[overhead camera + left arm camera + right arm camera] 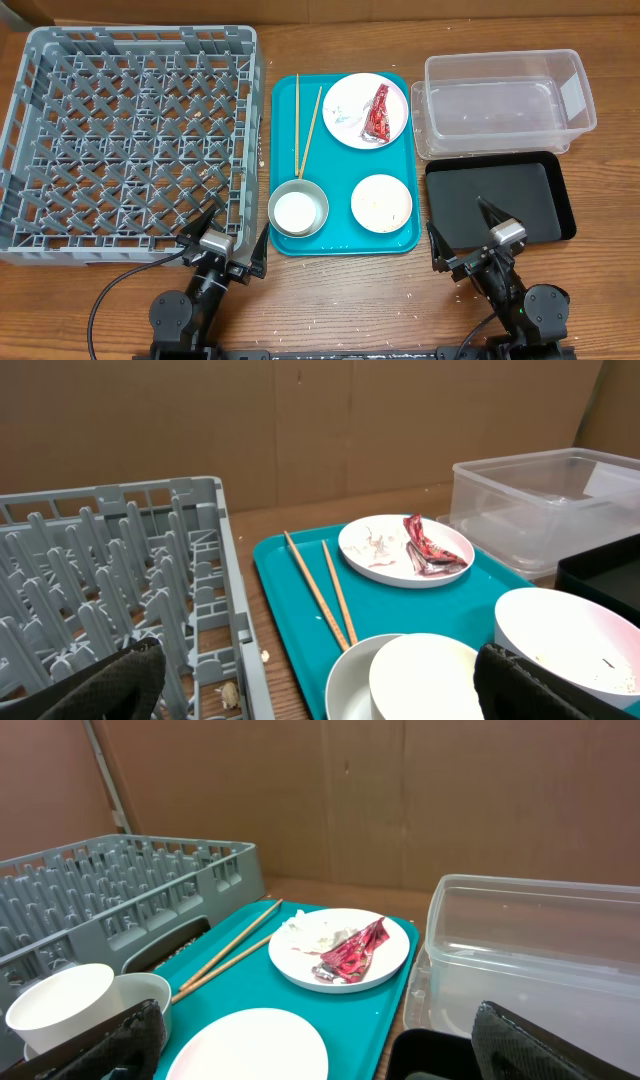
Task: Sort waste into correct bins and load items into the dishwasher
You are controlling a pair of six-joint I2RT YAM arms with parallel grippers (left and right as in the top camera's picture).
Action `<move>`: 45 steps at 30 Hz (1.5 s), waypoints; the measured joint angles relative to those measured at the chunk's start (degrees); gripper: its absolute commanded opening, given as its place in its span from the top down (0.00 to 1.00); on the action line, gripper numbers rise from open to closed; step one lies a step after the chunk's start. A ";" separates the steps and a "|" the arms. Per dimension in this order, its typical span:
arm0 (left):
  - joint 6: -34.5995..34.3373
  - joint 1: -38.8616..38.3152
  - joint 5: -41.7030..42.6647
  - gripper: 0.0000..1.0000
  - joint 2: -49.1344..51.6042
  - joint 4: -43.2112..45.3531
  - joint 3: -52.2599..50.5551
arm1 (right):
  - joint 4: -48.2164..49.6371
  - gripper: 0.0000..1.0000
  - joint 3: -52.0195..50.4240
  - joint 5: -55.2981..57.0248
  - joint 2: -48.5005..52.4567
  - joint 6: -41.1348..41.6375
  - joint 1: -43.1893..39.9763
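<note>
My left end effector [236,224] and right end effector [458,222] gape wide, empty — the left wrist view crops the cup [425,678] and steel bowl [343,685].

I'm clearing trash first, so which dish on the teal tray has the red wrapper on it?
The big plate at the back right; the wrapper lies on it. The white bowl and steel bowl hold none.

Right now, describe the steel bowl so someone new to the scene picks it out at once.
Find the teal tray between the grey rack and the clear tub. The steel bowl sits at its near-left corner, by the near ends of the chopsticks. It is the only metal dish, with a white cup nested inside.
</note>
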 measured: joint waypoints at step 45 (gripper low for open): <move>-7.41 0.00 9.25 0.00 45.05 -38.29 63.93 | -50.45 0.00 66.62 -10.97 55.91 -1.60 0.00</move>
